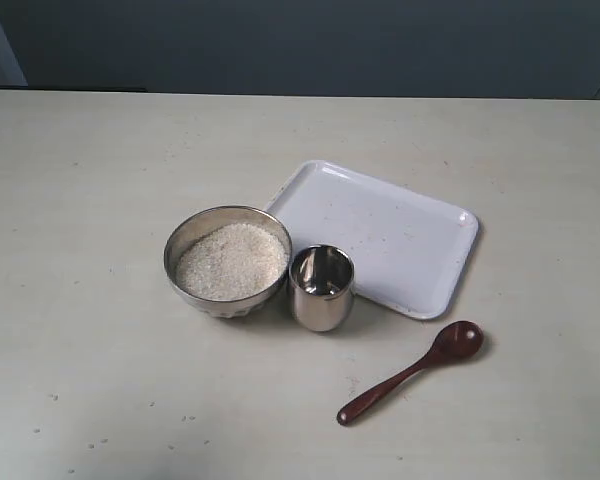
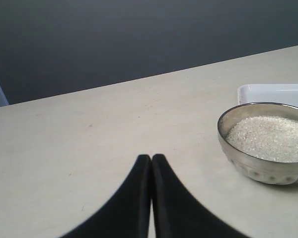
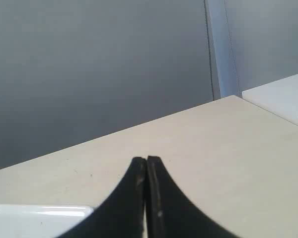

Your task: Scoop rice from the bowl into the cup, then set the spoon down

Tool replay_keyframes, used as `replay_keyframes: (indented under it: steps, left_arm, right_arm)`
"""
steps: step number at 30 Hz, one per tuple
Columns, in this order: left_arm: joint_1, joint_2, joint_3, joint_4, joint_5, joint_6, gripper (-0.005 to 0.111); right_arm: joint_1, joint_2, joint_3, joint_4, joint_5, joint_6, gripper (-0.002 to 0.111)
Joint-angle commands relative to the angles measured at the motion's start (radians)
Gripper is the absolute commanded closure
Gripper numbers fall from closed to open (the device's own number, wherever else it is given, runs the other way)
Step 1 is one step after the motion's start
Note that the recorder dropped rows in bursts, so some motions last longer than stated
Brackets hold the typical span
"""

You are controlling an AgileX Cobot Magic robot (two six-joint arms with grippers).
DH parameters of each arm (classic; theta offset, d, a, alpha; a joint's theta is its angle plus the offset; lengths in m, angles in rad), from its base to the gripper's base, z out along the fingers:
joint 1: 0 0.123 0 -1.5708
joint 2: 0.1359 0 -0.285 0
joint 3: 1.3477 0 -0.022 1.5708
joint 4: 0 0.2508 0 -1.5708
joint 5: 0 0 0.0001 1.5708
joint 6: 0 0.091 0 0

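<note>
- steel bowl (image 1: pixel 228 306), filled with white rice (image 1: pixel 232 262), stands mid-bench, with the steel cup (image 1: pixel 321 300) just beside it.
- the wooden spoon (image 1: pixel 410 373) lies flat on the bench (image 1: pixel 80 200), apart from the cup, toward the near right corner in the exterior view.
- a white tray (image 1: pixel 380 235) lies behind the cup.
- left gripper (image 2: pixel 151 157): clenched, empty, above the bench near the bowl.
- right gripper (image 3: pixel 146 159): clenched, empty.

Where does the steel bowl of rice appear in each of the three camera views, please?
Exterior view: the bowl stands left of centre, close beside the cup.
Left wrist view: the bowl sits at the frame's edge, with the white tray beyond it.
Right wrist view: not in it.
Shared landmark: the white tray, whole in the exterior view, a corner in the right wrist view.
</note>
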State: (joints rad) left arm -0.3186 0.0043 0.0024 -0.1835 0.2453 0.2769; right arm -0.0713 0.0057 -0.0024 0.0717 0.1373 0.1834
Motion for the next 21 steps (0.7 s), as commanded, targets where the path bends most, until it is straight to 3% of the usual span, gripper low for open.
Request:
replay_keyframes:
  steps: [1, 7, 15, 18, 21]
  left_arm:
    - [-0.005, -0.004, -0.002, 0.001, -0.005, -0.005, 0.106]
    - [-0.005, -0.004, -0.002, 0.001, -0.005, -0.005, 0.106]
    - [-0.005, -0.004, -0.002, 0.001, -0.005, -0.005, 0.106]
    - [-0.005, -0.004, -0.002, 0.001, -0.005, -0.005, 0.106]
    - [-0.005, -0.004, -0.002, 0.001, -0.005, -0.005, 0.106]
  right_arm:
    - [-0.004, -0.006, 0.002, -0.002, -0.007, -0.005, 0.109]
    - [-0.004, -0.006, 0.002, 0.034, -0.074, -0.005, 0.109]
    - [-0.004, -0.006, 0.002, 0.362, -0.345, 0.017, 0.109]
    - [-0.004, -0.006, 0.002, 0.515, -0.368, 0.14, 0.109]
    - [-0.004, -0.006, 0.002, 0.532, -0.358, 0.268, 0.109]
